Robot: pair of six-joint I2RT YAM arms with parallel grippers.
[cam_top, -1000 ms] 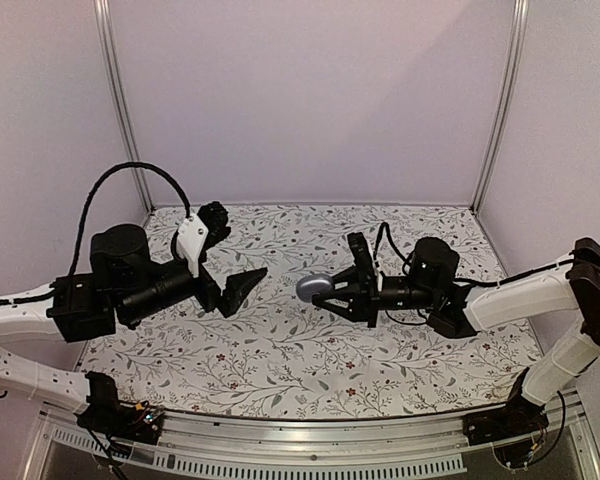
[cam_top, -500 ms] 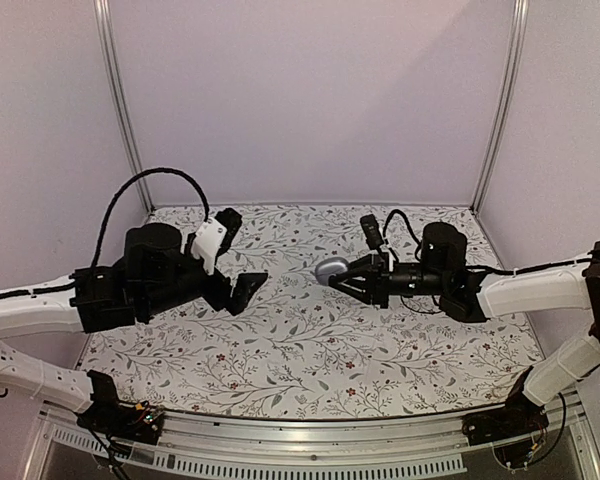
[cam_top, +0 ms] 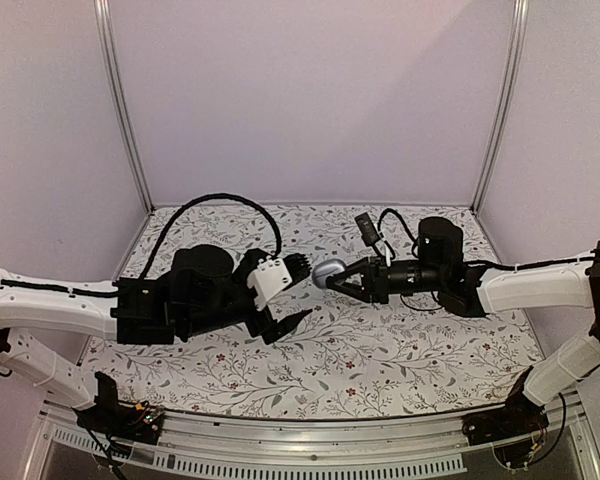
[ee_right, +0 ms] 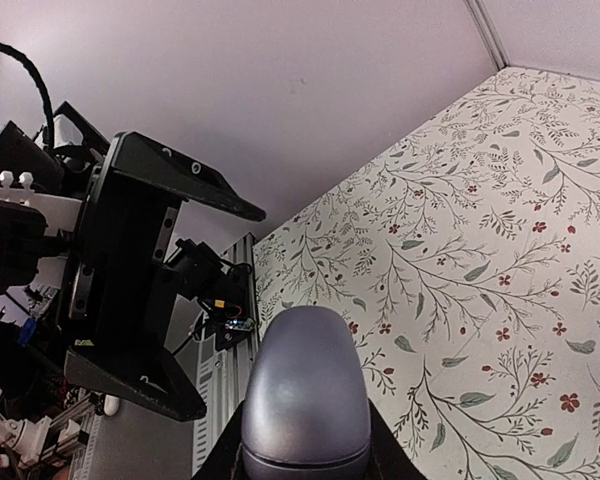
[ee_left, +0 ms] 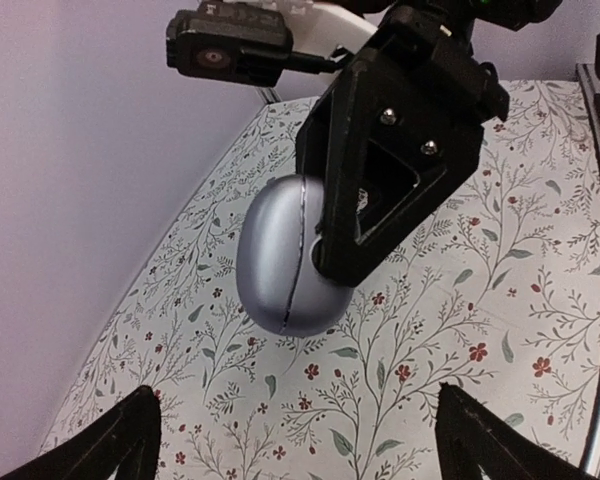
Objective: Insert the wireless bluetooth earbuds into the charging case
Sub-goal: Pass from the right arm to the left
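The flowered table (cam_top: 400, 350) is lying beneath both my arms, which are reaching inward and meeting above its middle. My left pincer (cam_top: 297, 294) is standing wide, fingers spread and holding nothing, and is pointing straight at the right one. My right pincer (cam_top: 340, 279) is gripping the charging case (cam_top: 326, 271) by its rear half. It is holding the case aloft, well clear of the cloth and just in front of the left pincer's tips. The case, a rounded grey-blue shell, is showing an unbroken seam in the left wrist view, so I am judging its lid shut. The earbuds are not showing in any of the three views, and whether they are sitting inside the case I cannot tell. Assessment: the case is lifted and presented. Setting the case down is appearing outstanding, as far as visible.
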